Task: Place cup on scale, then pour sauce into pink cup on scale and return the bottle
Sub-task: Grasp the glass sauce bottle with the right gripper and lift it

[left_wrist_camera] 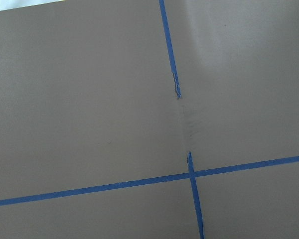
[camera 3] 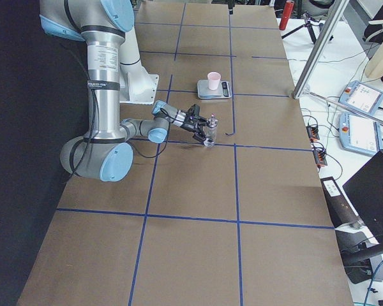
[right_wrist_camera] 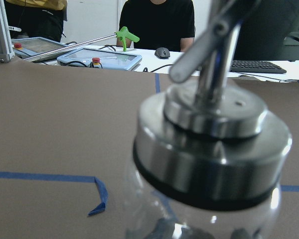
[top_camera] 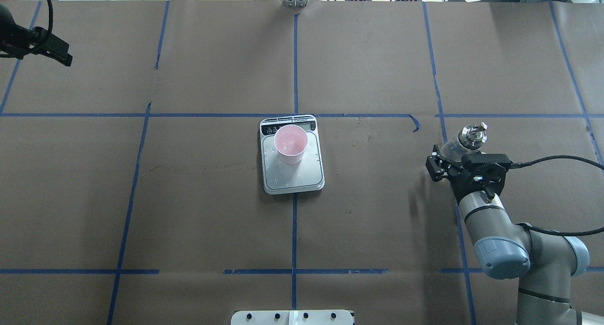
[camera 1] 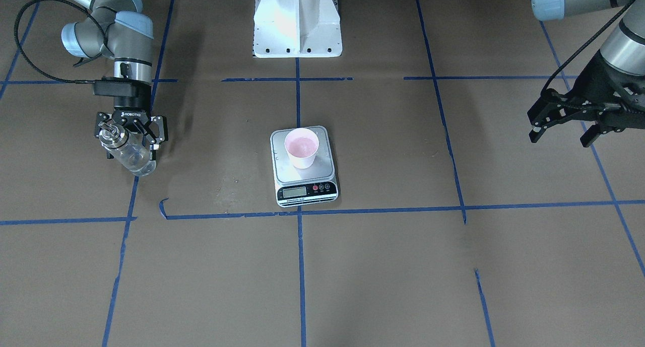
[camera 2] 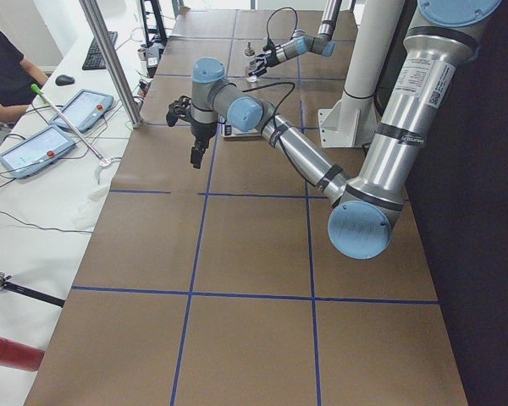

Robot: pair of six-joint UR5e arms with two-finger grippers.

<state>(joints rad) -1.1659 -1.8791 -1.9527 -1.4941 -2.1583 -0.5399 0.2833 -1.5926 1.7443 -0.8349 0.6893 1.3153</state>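
Note:
The pink cup [camera 1: 301, 146] stands upright on the silver scale [camera 1: 282, 173] at mid-table, also in the overhead view [top_camera: 291, 142]; its inside looks wet and glossy. The clear glass bottle [camera 1: 132, 155] with a silver pour-spout cap stands upright at the robot's right side, at or just above the table. My right gripper [camera 1: 131, 153] reaches in level from the robot's side, its fingers open around the bottle's body. The cap fills the right wrist view [right_wrist_camera: 209, 144]. My left gripper [camera 1: 560, 138] is open and empty, raised far to the robot's left.
The white robot pedestal [camera 1: 297, 24] stands at the table's robot side. Blue tape lines grid the brown paper, with a curled tape end [top_camera: 415, 124] between scale and bottle. Operators, tablets and cables lie beyond the far edge [camera 2: 68, 118].

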